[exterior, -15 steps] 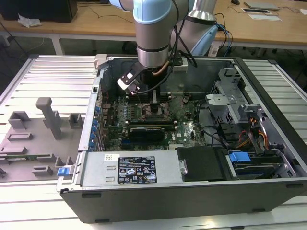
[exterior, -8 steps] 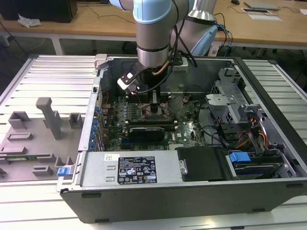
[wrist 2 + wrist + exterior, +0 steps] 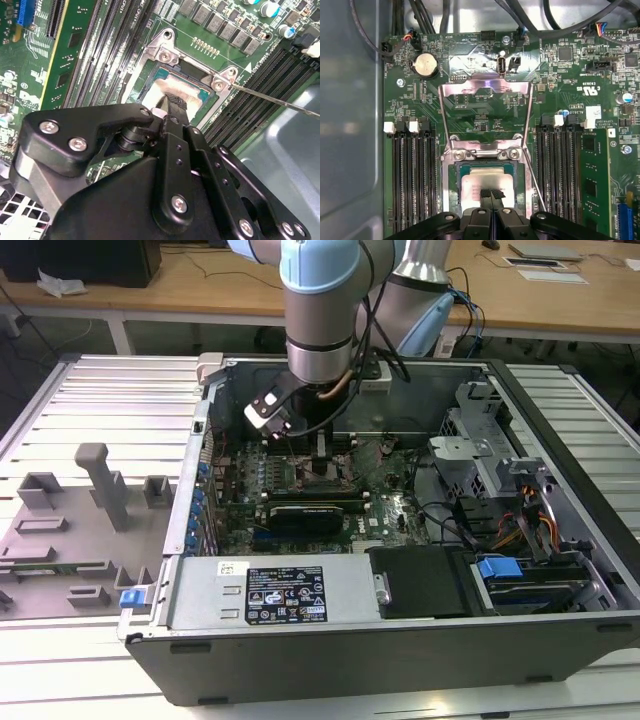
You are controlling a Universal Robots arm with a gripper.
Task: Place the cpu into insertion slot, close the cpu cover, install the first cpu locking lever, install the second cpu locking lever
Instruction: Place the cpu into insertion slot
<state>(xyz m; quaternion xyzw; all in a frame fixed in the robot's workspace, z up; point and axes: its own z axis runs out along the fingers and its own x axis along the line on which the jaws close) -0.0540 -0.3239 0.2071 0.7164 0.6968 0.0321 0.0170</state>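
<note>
Beneath the hand [image 3: 491, 194], silvery square cpu [image 3: 481, 179] flat in the insertion slot [image 3: 451, 186]

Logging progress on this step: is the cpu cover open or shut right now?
Open. The cpu cover is swung up off the insertion slot, leaving the cpu bare in it.

Arm [image 3: 318, 310] vertical, wrist downward, hand [image 3: 490, 193] low, fingertips [image 3: 485, 194] tightly together.

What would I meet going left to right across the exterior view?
grey fixture tray → blue card latches → gripper → drive cage → orange cables
</note>
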